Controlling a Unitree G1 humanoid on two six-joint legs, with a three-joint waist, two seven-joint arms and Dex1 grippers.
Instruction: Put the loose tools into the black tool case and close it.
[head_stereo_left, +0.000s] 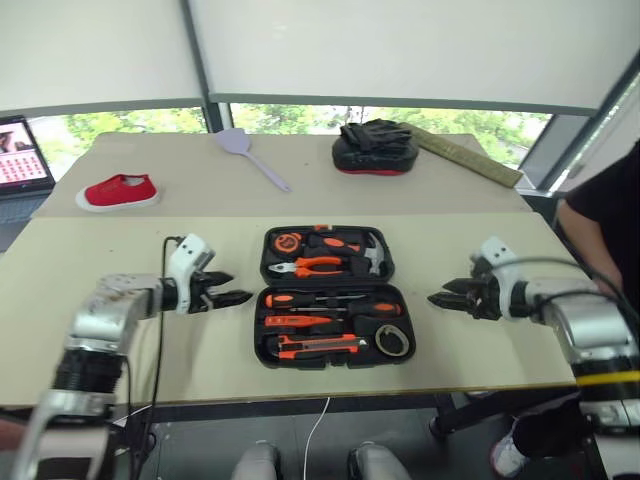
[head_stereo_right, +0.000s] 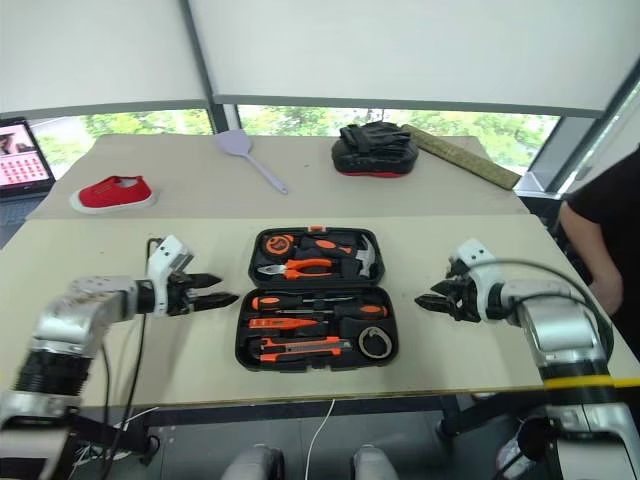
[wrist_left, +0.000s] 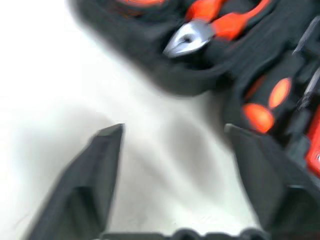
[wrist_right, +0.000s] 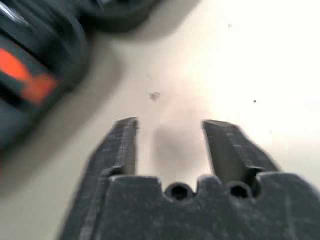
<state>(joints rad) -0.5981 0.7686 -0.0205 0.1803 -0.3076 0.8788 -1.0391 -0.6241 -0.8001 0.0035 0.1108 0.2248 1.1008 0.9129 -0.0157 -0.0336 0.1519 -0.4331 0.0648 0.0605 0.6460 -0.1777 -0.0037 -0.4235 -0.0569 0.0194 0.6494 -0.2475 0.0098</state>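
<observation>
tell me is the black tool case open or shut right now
Open. The black tool case lies flat on the table with both halves spread, the pliers and screwdrivers showing in their slots.

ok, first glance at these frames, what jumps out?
The black tool case lies open at the table's middle, orange-handled tools seated in both halves. The left gripper and right gripper flank it, open and empty, pointing inward. Behind, a red shoe at far left, with a lilac spatula to its right.
</observation>
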